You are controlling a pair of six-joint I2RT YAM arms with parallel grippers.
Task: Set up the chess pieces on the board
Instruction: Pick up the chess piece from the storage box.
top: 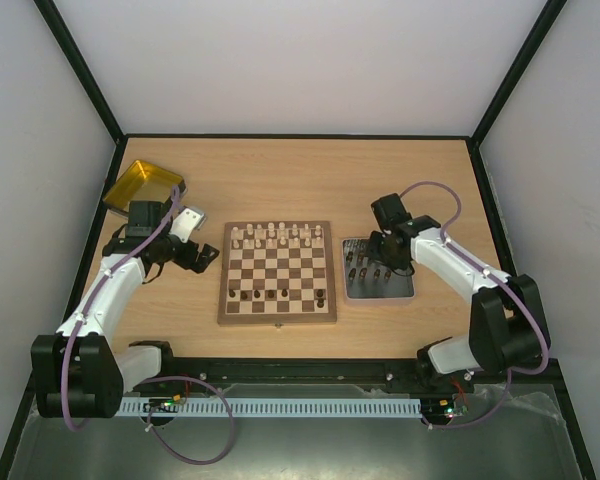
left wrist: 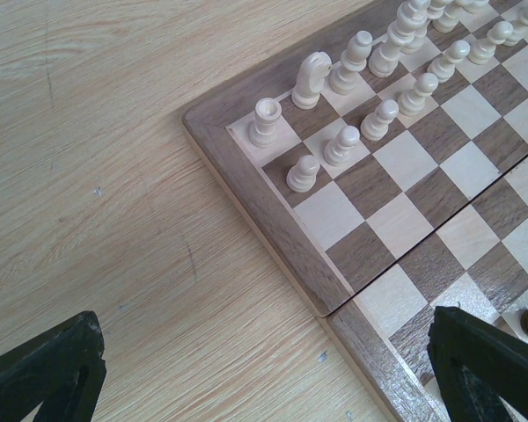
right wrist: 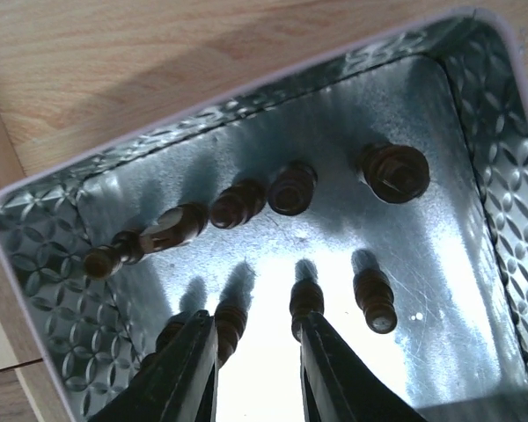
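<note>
Nearest, the right gripper [right wrist: 255,323] is holding its black fingers narrowly apart with nothing between them, hanging over dark chess pieces [right wrist: 238,204] lying in the grey metallic tray [right wrist: 35,264], right of the board [top: 277,318]. Meanwhile the left gripper [left wrist: 266,312] is gaping wide and empty above the table just left of the board, where cream pieces [left wrist: 266,123] are standing in two far rows.

One board [top: 277,272] sits mid-frame in the top view, with two trays: a yellow tray [top: 140,183] at upper left and a grey tray [top: 405,290] at right. Cream pieces [top: 271,236] fill two upper rows, too small to count. About seven dark pieces [top: 270,295] stand on the board's lower rows, and at least eight more lie in the grey tray.
</note>
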